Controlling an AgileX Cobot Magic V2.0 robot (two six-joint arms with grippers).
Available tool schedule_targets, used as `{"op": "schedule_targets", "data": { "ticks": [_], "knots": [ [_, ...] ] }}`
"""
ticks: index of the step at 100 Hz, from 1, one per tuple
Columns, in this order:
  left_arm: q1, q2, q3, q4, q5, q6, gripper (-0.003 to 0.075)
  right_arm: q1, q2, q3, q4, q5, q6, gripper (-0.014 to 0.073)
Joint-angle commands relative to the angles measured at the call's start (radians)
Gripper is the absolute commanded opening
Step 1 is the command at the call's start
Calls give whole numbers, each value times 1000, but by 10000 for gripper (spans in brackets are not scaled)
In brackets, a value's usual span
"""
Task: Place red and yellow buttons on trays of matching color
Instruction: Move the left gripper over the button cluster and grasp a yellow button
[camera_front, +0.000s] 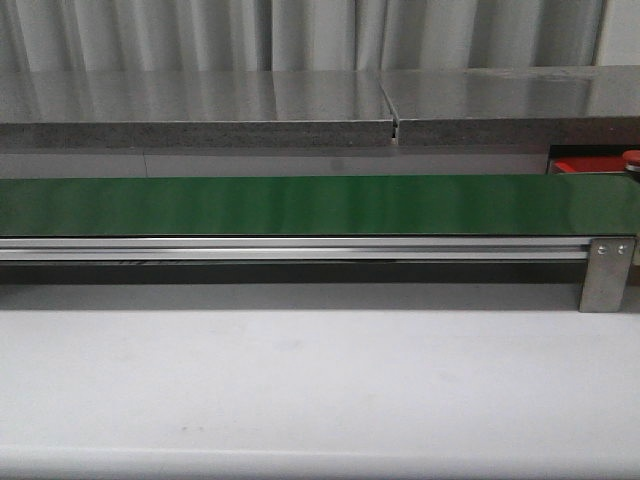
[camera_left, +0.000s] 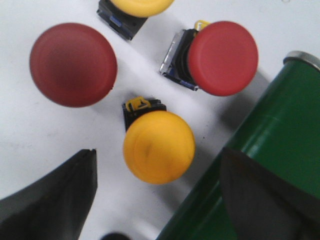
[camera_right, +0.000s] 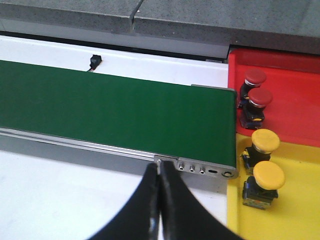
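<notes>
In the left wrist view, my left gripper (camera_left: 157, 150) is open over a white surface. A yellow button (camera_left: 159, 146) lies between its fingers, touching neither. Two red buttons (camera_left: 73, 64) (camera_left: 222, 57) and part of another yellow button (camera_left: 140, 6) lie beyond it. My right gripper (camera_right: 159, 172) is shut on nothing, near the belt's end. Beside that end, two red buttons (camera_right: 255, 77) (camera_right: 260, 97) stand on the red tray (camera_right: 295, 95). Two yellow buttons (camera_right: 265, 140) (camera_right: 268, 175) stand on the yellow tray (camera_right: 300, 215). Neither gripper shows in the front view.
The long green belt (camera_front: 300, 205) runs across the front view on a metal rail (camera_front: 300, 250), its end bracket (camera_front: 607, 272) at the right. A grey stone ledge (camera_front: 200, 110) lies behind it. The belt's edge (camera_left: 270, 165) passes under my left gripper's right finger.
</notes>
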Motion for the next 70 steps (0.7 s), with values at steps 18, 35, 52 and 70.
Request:
{"op": "schedule_targets", "data": {
  "ticks": [18,35,52,70],
  "knots": [
    [2,3,-47,-24,-41,-35,510,3,-4,-25,5,-59,-3,-118],
    [2,21,-50,-26,-45,-34,426,3,-4,-25,5,-59,-3,-118],
    [2,21,-78,-43,-43,-34,215,3,-4,-25,5,-59,-3,-118],
    [0,6,-104,-45,-6,-22,122,3,-4,-25,5,-59,-3,-118]
  ]
}}
